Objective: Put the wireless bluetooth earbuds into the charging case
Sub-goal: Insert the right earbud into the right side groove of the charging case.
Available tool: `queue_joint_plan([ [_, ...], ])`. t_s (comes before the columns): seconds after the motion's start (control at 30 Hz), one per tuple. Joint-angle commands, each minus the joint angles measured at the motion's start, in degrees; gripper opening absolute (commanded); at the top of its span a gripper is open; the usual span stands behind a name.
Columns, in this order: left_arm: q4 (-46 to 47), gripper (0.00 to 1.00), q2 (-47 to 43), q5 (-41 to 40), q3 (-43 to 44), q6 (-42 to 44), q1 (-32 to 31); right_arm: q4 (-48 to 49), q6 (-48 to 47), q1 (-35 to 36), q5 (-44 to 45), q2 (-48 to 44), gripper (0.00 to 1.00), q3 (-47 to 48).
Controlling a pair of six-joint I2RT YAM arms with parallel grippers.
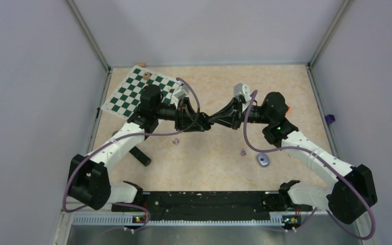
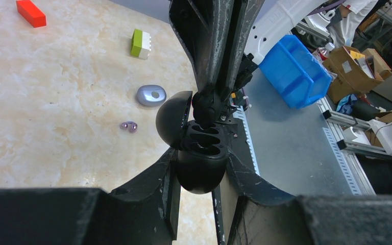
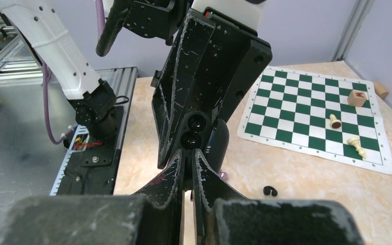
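Beside one silvery case (image 2: 151, 95) lie two purple earbuds (image 2: 129, 126)

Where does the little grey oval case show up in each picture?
Top external: the grey case lies on the table, lower right of centre, beside the right arm.
Left wrist: upper left of centre, beyond the held black case.
Right wrist: not in it.
Shared landmark: the purple buds lying close beside it.
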Motion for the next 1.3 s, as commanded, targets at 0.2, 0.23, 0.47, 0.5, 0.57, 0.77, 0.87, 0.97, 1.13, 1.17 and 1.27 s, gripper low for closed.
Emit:
queue_joint_plan([
  [0.2,2.70,0.00,-2.12,1.29,-0.13,-0.23,-0.14,4.31,1.25,1.38,0.08,1.04,0.04,-0.19],
  [0.23,2.70,0.00,-2.15,1.31,-0.05,-0.23,-0.17,4.39,1.29,1.32,0.04,1.02,0.04,-0.16],
  [0.47,2.81,0.00,-2.61,0.96,0.03,-0.14,0.14,5.78,3.41,1.52,0.15,1.18,0.05,-0.49],
  [0.5,2.79,0.00,-2.75,0.84,0.05,-0.09,0.31,5.90,3.73,1.56,0.12,1.28,0.05,-0.57],
  [0.57,2.87,0.00,-3.13,0.72,0.05,-0.14,0.66,6.58,4.42,1.72,0.27,1.51,0.05,-0.84],
  [0.77,3.08,0.00,-3.47,0.77,-0.08,-0.29,0.96,7.12,4.70,2.97,1.49,3.00,0.06,-1.32],
  [0.87,3.22,0.00,-3.53,0.82,-0.13,-0.32,0.96,7.39,5.27,3.27,1.89,3.58,0.06,-1.30],
  [0.97,3.31,0.00,-3.56,0.84,-0.17,-0.32,0.96,8.87,7.33,3.25,2.76,3.85,0.06,-1.43],
  [1.13,3.28,0.00,-3.85,0.56,-0.15,-0.06,1.27,10.25,10.73,3.23,4.38,4.02,0.06,-1.43],
  [1.17,3.24,0.00,-4.12,0.58,-0.13,-0.05,1.43,9.92,10.91,3.25,4.81,4.04,0.06,-1.32],
  [1.27,3.01,0.00,-4.77,0.27,-0.03,0.27,2.11,7.96,11.33,3.38,7.18,4.05,0.06,-0.58],
])
